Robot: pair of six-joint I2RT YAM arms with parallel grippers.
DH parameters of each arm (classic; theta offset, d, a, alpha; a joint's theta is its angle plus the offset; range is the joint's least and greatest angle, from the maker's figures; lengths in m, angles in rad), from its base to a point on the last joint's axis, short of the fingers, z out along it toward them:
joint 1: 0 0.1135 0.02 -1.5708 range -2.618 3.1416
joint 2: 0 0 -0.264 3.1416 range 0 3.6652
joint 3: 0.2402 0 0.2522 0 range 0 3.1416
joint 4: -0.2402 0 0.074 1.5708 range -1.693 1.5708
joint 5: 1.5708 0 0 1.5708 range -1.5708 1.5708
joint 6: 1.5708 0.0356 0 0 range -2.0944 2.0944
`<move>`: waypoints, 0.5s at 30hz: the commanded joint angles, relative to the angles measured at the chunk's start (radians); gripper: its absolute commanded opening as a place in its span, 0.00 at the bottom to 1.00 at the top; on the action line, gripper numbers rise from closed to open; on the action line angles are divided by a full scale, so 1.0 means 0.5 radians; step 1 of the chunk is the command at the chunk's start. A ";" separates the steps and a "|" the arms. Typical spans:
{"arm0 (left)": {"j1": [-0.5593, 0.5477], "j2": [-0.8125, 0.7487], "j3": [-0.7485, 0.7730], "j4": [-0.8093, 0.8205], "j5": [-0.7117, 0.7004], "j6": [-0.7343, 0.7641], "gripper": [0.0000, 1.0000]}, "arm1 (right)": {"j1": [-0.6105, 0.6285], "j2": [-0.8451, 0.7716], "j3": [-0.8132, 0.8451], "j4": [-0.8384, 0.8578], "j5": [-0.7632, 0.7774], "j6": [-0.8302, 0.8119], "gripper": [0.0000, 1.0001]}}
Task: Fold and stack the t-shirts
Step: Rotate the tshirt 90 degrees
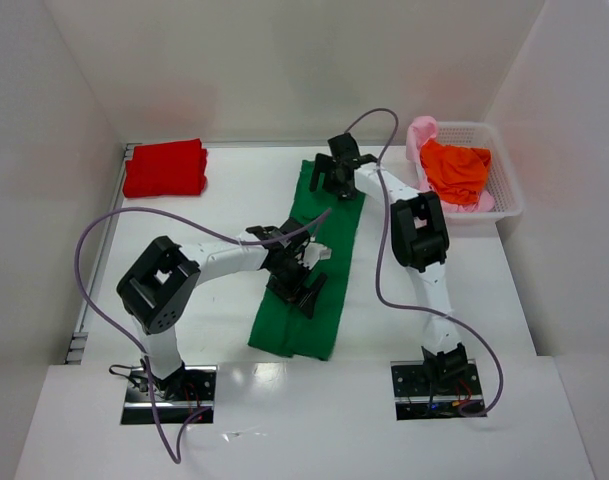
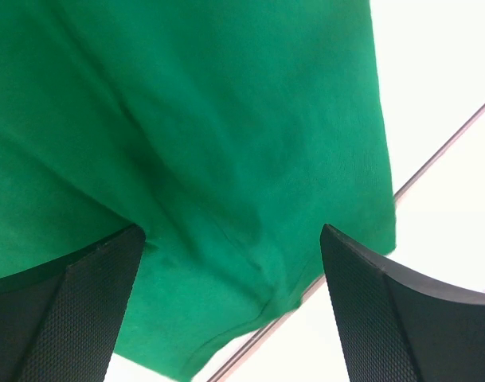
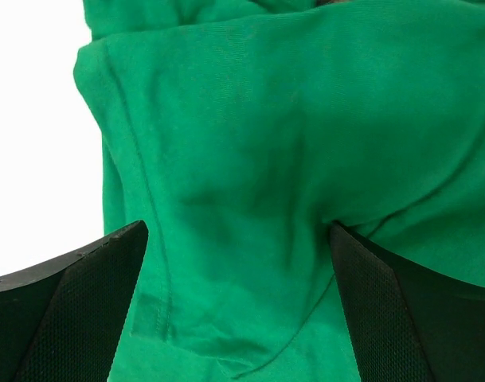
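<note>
The left arm rises from its base at the near left edge, bends at a high elbow and stretches its forearm to the right, low over the desk [image 1: 214, 320]. The left gripper [image 2: 232, 236] points down on the middle of the dark green t-shirt [image 1: 322, 240]. Its two fingers stand wide apart with the green cloth spread between them, and nothing is clamped. The right arm starts from its base at the near right, goes up and far, then turns left from its big joint. The right gripper [image 3: 238, 231] hangs over the far end of the same shirt. Its fingers are also wide apart, with the cloth and one stitched hem lying under them.

The desk is white and smooth, and white walls close it on the left, far and right sides. In the far left corner lies the red t-shirt [image 1: 165, 168], folded into a neat block and well apart from the arms. At the far right stands a white mesh basket [image 1: 507, 190]. It holds the orange t-shirt [image 1: 456, 170], crumpled, on top of the pale pink t-shirt [image 1: 421, 136].

The green shirt lies flat in the centre as a long narrow strip. Its long axis runs from far to near, and the near end leans a little to the left.
</note>
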 commanded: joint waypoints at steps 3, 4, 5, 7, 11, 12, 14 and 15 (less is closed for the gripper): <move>-0.018 0.121 0.072 0.036 0.150 -0.035 0.99 | 0.096 0.330 0.591 -0.155 -0.083 -0.006 1.00; -0.018 0.121 0.072 0.039 0.150 -0.060 0.99 | 0.096 0.342 0.639 -0.157 -0.100 -0.006 1.00; -0.018 0.121 0.055 0.053 0.133 -0.085 0.99 | 0.096 0.378 0.710 -0.157 -0.104 -0.006 1.00; -0.018 0.121 0.039 0.071 0.119 -0.110 0.99 | 0.096 0.434 0.804 -0.168 -0.115 -0.006 1.00; -0.018 0.120 0.003 0.126 0.110 -0.208 0.99 | 0.096 0.602 1.145 -0.323 -0.125 -0.049 1.00; -0.018 0.100 -0.017 0.143 0.110 -0.234 0.99 | 0.096 0.676 1.210 -0.358 -0.125 -0.049 1.00; -0.018 0.083 -0.037 0.163 0.092 -0.251 0.99 | 0.096 0.738 1.347 -0.415 -0.125 -0.068 1.00; -0.018 0.081 -0.039 0.165 0.076 -0.253 0.99 | 0.096 0.759 1.356 -0.418 -0.125 -0.070 1.00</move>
